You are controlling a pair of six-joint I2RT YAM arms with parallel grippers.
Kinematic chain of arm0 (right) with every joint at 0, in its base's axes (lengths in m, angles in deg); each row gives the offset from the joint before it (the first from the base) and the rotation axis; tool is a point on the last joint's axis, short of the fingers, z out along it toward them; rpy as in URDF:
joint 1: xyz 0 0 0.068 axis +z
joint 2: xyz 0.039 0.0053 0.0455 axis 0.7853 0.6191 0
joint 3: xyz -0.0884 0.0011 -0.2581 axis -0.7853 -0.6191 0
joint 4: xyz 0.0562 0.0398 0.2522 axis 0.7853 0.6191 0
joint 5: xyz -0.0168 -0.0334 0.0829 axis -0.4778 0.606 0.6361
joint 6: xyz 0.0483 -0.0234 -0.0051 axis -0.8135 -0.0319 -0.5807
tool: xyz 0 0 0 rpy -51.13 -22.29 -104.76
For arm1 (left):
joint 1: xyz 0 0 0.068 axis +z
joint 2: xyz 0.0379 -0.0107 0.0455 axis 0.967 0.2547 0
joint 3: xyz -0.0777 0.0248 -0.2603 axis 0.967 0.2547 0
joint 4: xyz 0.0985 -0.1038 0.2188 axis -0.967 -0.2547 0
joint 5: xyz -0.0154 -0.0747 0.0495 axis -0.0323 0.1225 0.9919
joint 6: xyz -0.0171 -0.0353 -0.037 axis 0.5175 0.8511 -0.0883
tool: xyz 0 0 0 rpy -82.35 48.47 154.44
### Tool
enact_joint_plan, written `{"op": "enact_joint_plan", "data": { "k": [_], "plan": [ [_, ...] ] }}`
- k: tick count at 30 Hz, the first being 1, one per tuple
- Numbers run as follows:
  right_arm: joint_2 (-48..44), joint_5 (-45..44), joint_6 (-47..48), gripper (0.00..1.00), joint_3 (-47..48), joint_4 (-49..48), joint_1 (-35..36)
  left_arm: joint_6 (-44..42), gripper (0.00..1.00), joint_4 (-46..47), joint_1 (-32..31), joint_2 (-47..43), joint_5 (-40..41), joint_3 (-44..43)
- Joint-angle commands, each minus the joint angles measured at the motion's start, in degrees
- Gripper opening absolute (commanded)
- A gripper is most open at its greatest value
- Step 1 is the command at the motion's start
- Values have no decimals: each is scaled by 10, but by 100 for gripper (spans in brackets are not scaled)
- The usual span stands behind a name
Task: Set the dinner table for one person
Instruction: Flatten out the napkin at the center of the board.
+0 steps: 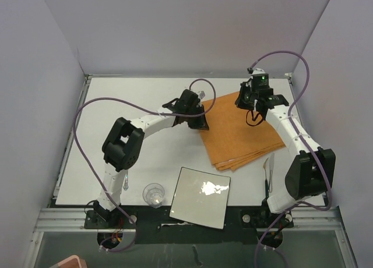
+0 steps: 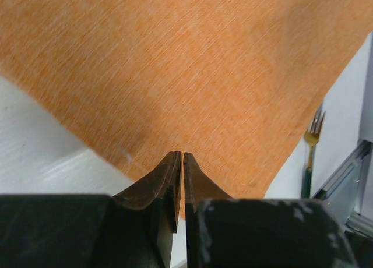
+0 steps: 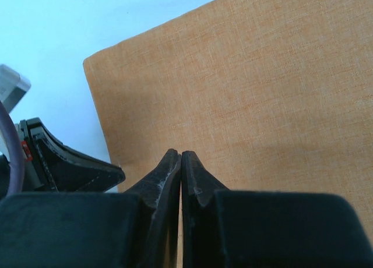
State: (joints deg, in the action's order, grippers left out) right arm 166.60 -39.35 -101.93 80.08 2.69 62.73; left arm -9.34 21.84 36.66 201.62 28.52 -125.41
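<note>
On the right half of the dinner table (image 1: 140, 99) lies a folded orange cloth (image 1: 239, 134), flat, with its layers fanned at the near edge. My left gripper (image 1: 201, 125) is shut, its tips (image 2: 179, 153) right over the cloth's (image 2: 204, 76) left edge where it meets the white top (image 2: 35, 145). No cloth shows lifted between the jaws. My right gripper (image 1: 252, 106) is shut too, its tips (image 3: 180, 152) over the cloth (image 3: 262, 93) a little in from its far corner. Whether either touches the cloth I cannot tell.
A small square white plate (image 1: 201, 207) sits at the near edge in the middle, overhanging it slightly, with a clear glass (image 1: 154, 194) to its left. A green-handled fork (image 2: 312, 143) lies near the right arm's base (image 1: 268, 165). Grey walls close in three sides.
</note>
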Motion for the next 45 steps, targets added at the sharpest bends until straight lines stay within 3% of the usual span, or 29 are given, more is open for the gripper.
{"op": "enact_joint_plan", "data": {
  "k": [1, 7, 13, 16, 23, 31, 38, 45],
  "plan": [
    [-21, -14, -5, 0, 8, -14, 4, 39, 6, 59, -3, 30, -29, -65],
    [-45, -12, -59, 0, 20, -35, -1, 90, 4, 60, -6, 102, -46, -97],
    [-67, -5, -87, 0, 42, -59, 0, 180, 0, 58, -10, 104, -29, 11],
    [-78, 1, -92, 0, 43, -69, 0, 193, 0, 20, -7, 102, -11, 23],
    [-87, 13, -94, 0, 48, -71, 1, 93, 0, -234, 17, 148, 144, -122],
    [-87, 19, -96, 0, 44, -66, 4, -21, 0, -396, 48, 232, 258, -302],
    [-82, 24, -99, 0, 37, -64, 9, -80, 0, -418, 110, 229, 339, -326],
    [-60, 30, -81, 0, 31, -52, 18, -105, 0, -383, 147, 174, 377, -262]
  ]
}}
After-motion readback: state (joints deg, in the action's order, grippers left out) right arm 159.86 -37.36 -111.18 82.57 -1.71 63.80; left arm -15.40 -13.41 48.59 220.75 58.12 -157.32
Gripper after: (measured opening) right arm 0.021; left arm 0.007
